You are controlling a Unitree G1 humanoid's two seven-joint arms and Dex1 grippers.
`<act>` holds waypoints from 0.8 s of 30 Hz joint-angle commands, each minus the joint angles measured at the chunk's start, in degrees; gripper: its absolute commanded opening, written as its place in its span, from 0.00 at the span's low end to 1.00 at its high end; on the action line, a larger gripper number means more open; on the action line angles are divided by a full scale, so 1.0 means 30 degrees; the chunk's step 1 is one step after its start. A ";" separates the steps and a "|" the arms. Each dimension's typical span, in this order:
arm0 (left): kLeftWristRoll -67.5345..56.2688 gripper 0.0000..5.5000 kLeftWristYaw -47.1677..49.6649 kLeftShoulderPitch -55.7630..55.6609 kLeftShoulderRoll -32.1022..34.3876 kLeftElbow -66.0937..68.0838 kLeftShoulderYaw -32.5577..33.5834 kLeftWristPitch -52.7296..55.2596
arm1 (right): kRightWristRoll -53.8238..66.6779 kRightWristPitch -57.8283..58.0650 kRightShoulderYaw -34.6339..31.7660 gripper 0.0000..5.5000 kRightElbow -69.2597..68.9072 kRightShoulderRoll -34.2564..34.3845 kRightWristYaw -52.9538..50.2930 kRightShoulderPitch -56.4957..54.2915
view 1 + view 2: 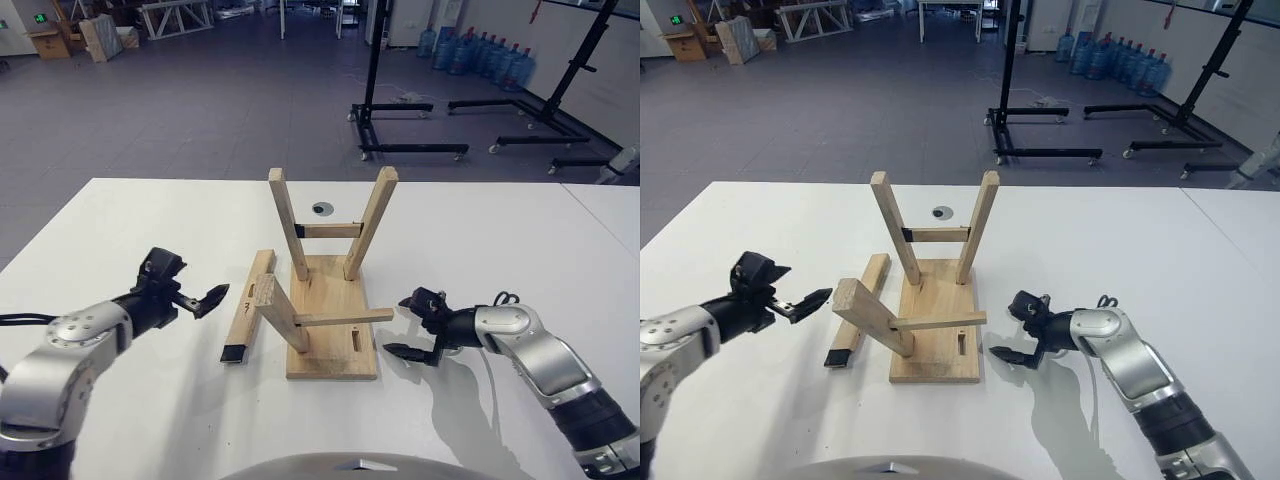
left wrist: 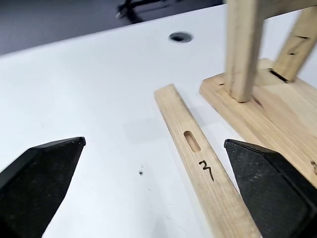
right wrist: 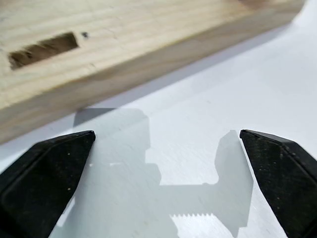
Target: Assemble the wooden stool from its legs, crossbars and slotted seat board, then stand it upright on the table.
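Observation:
The slotted seat board (image 1: 335,345) lies flat on the white table (image 1: 120,230). Two legs stand upright in its far end, joined by a crossbar (image 1: 330,230). A third leg (image 1: 283,312) stands tilted at the near left of the board, with a crossbar (image 1: 345,318) sticking out to the right. A loose leg (image 1: 252,300) lies on the table just left of the board, slot and number facing up (image 2: 195,148). My left gripper (image 1: 205,297) hovers open left of that loose leg. My right gripper (image 1: 398,325) is open, low beside the board's right edge (image 3: 99,54).
A round cable hole (image 1: 322,209) sits in the table behind the stool. Beyond the far table edge stand black wheeled frames (image 1: 410,120) and water bottles (image 1: 480,50) on the floor. Bare table spreads left and right of the board.

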 commanded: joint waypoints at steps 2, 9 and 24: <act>-0.0570 0.93 0.3153 -0.1176 -0.3715 -0.1288 -0.0643 0.4932 | 0.0002 0.0232 -0.1826 0.98 0.1367 -0.0736 -0.0636 -0.1582; 0.0929 0.93 0.4355 -0.0371 -0.3176 -0.0319 -0.3380 0.4850 | 0.0161 0.0727 -0.2417 0.98 0.1753 0.1002 -0.2562 -0.2711; 0.2845 0.63 0.5765 0.0314 -0.4523 0.1396 -0.5364 0.4300 | 0.0117 0.0899 -0.2258 0.98 0.1952 0.1642 -0.3244 -0.2875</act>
